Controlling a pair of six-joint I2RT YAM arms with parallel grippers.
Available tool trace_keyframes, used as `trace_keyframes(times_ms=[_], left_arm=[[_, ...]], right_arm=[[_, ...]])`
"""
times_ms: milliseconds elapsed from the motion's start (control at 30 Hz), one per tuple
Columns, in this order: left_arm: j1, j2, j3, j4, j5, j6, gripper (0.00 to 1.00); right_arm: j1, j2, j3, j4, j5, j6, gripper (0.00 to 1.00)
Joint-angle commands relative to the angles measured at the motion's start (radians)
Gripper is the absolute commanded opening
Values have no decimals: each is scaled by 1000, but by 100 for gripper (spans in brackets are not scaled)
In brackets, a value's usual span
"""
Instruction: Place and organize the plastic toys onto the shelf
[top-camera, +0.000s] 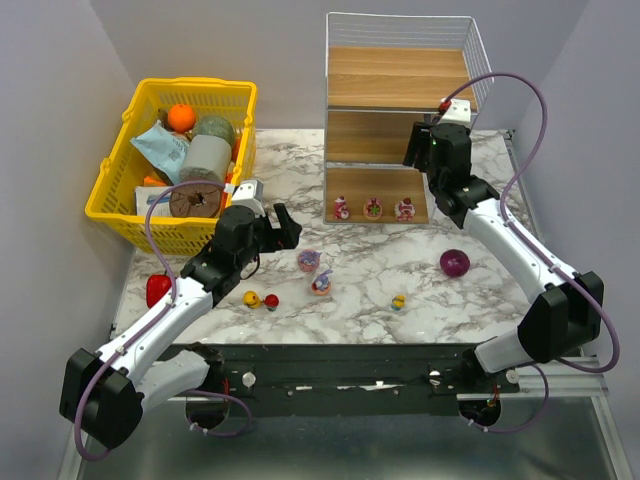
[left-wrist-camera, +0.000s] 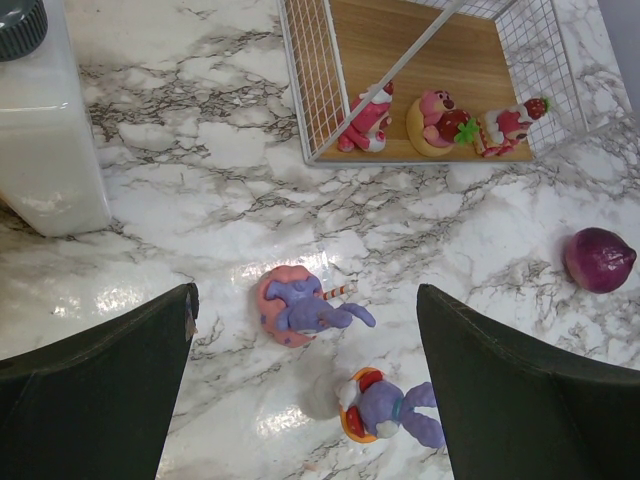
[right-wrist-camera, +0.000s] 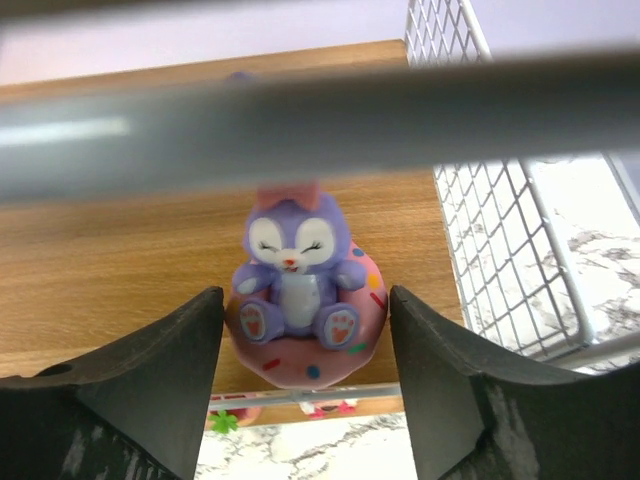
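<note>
The worktop (top-camera: 370, 250) is white marble-patterned with grey veining, enclosed by plain pale lilac walls. A yellow basket (top-camera: 118, 205) of mixed goods stands at its far left. The white wire shelf (top-camera: 400, 75) with wooden boards stands at the far centre-right. From above, three pink-red figurines (top-camera: 372, 208) line the bottom board and two purple bunnies (top-camera: 308, 261) lie near the middle of the worktop. Three small dolls (top-camera: 271, 300) sit nearer the arm bases, a purple ball (top-camera: 454, 263) rests to the right, and a red pepper-shaped item (top-camera: 157, 290) lies at the left edge. The left tool (left-wrist-camera: 305, 292) hangs wide open above the two bunnies, gripping nothing. Only the right wrist view shows a third purple bunny on a pink doughnut base (right-wrist-camera: 297, 290), upright at the front edge of the middle board. The fingers of the right tool (right-wrist-camera: 306, 330) bracket its base closely, but whether they touch it cannot be told. A blurred shelf wire (right-wrist-camera: 320, 120) crosses that view.
</note>
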Motion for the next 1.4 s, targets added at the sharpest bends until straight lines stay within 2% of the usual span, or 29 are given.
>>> trace_keyframes(times_ms=[0, 267, 367, 400, 667, 1000, 1167, 1367], left_arm=[[6, -8, -16, 10, -22, -4, 99], [6, -12, -17, 10, -21, -7, 99], [6, -14, -16, 9, -21, -7, 99], [6, -17, -16, 9, -22, -7, 99], [6, -28, -16, 10, -19, -12, 99], [6, -54, -22, 12, -15, -13, 99], [6, -63, -22, 14, -16, -13, 99], [6, -80, -22, 4, -33, -5, 99]], right_arm=[[-7, 12, 13, -104, 16, 1, 80], [-5, -17, 27, -112, 1, 15, 86], [-7, -34, 31, -124, 12, 21, 92], [-7, -48, 33, -124, 6, 20, 94], [-5, -126, 31, -138, -85, 17, 99], [-7, -258, -1, -199, -333, 4, 100], [4, -316, -59, -228, -594, -22, 98], [177, -376, -252, -170, -668, -51, 98]])
